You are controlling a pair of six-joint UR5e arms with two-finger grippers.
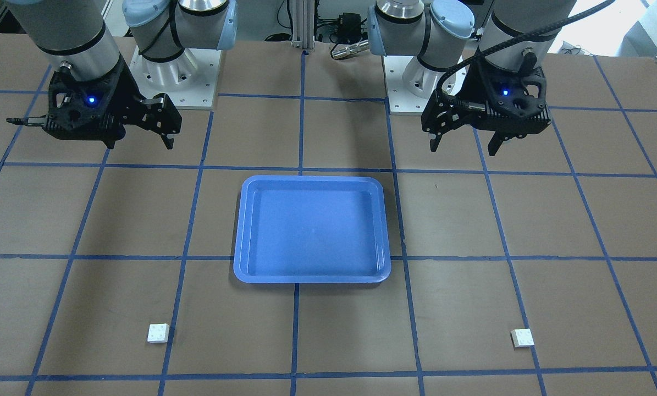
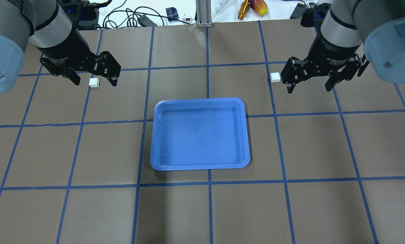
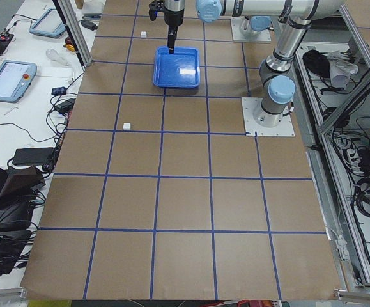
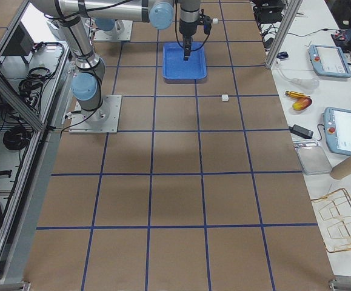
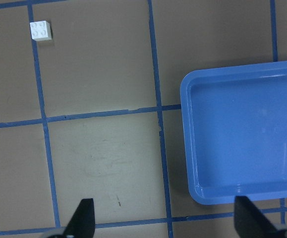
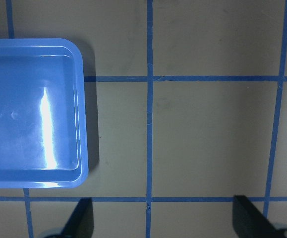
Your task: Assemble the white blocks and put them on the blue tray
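The blue tray (image 2: 200, 101) (image 1: 312, 180) lies empty at the table's middle. One white block (image 2: 94, 82) (image 1: 522, 337) (image 5: 40, 30) rests on the table on my left side, studs up, far beyond the tray. The other white block (image 2: 275, 77) (image 1: 158, 333) rests on my right side. The blocks are apart from each other. My left gripper (image 1: 463, 148) (image 2: 94, 82) (image 5: 163, 213) hangs open, high over the table near the tray's left edge. My right gripper (image 1: 139, 144) (image 2: 309, 88) (image 6: 162, 213) hangs open at the same height beside the tray's right edge (image 6: 84, 109). Both hold nothing.
Blue tape lines (image 2: 207, 81) divide the brown table top into squares. The two arm bases (image 1: 174, 77) (image 1: 416, 82) stand at my side of the table. Cables and a small red-yellow object (image 2: 260, 6) lie past the far edge.
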